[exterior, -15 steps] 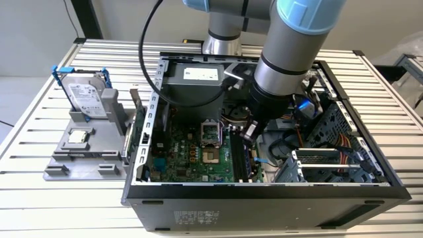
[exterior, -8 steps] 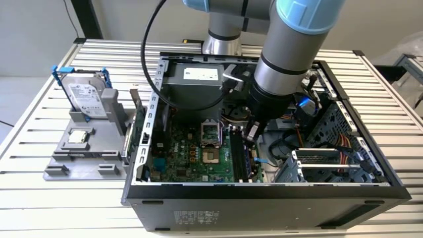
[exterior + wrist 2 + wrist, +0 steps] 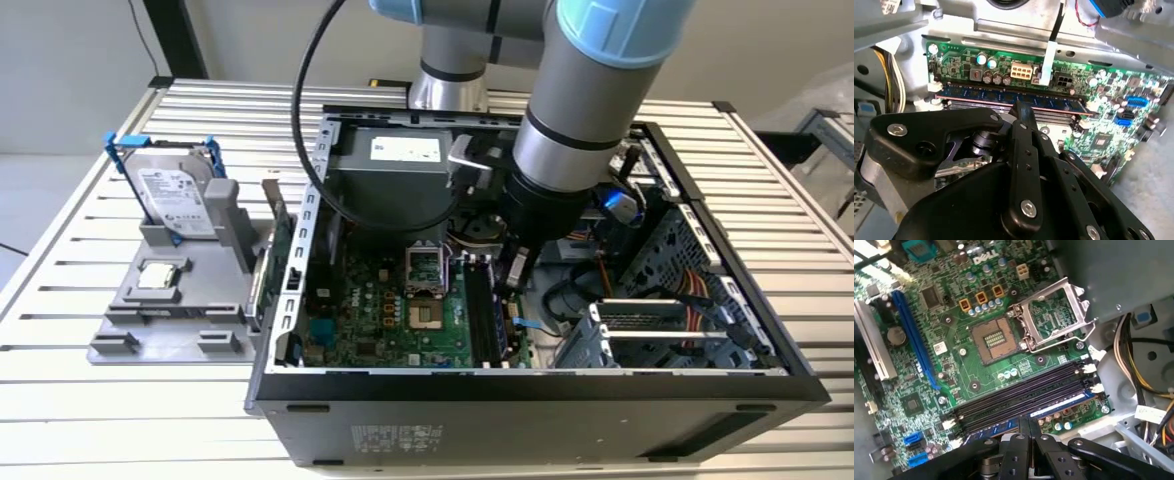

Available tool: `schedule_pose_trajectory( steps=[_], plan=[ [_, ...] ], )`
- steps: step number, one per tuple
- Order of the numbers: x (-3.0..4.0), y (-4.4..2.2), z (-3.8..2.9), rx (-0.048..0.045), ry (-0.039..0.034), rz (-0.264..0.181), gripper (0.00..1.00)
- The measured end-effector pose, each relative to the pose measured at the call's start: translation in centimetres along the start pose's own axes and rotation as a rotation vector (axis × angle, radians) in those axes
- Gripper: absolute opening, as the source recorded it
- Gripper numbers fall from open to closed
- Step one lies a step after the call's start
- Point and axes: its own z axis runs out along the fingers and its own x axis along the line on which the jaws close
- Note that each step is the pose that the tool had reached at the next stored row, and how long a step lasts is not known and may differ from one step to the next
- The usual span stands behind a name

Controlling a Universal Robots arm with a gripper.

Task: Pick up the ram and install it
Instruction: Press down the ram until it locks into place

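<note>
We see the gripper (image 3: 1021, 112) low inside the open computer case (image 3: 534, 395), fingers (image 3: 1026, 427) pressed narrow together on the top edge of the ram (image 3: 1009, 97). The ram stands upright in the outermost memory slot (image 3: 1019, 405) on the motherboard (image 3: 959, 347). Farther off, a hard drive (image 3: 174, 195) stands in a grey holder (image 3: 167, 320) on the bench (image 3: 80, 240).

Green motherboard (image 3: 1004, 325); blue-labelled ram (image 3: 1009, 97); black hand (image 3: 1029, 427); blue-framed silver hard drive (image 3: 174, 195).
</note>
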Motion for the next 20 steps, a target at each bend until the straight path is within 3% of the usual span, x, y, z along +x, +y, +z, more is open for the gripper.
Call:
schedule_pose_trajectory(
  steps=[15,20],
  plan=[
    [-0.14,0.06,0.00,0.0084,0.0067,-0.223,0.00],
    [-0.15,0.07,0.00,0.0104,0.0080,-0.266,0.00]
  ],
)
